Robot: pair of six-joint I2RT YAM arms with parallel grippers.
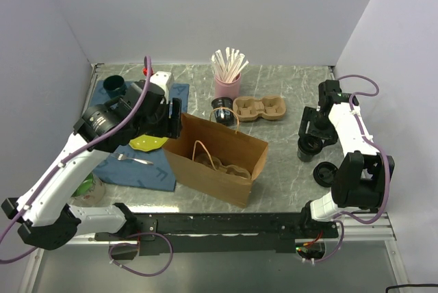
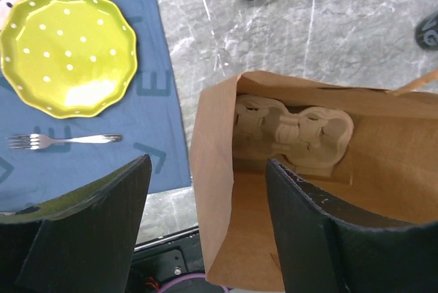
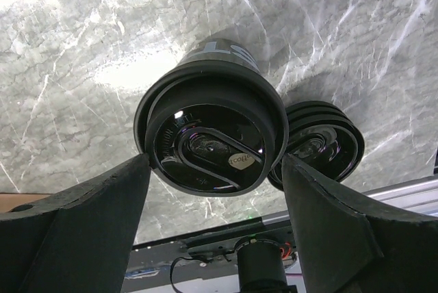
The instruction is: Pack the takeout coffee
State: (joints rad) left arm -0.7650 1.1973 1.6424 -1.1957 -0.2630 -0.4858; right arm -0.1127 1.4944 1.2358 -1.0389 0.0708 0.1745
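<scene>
Right fingers [image 3: 82,224] stood wide either side of the lidded cup [image 3: 209,139], mid-frame; best closed low on its body, keeping it upright. Left fingers [image 2: 89,224] hung wide over the bag [image 2: 211,170] wall.

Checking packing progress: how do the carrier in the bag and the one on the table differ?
The bagged carrier sits low inside the paper bag; the table carrier lies in the open on the marble. The bagged carrier is near the left hand; the table carrier is beside a black cup. Both are tan pulp, without cups.
</scene>
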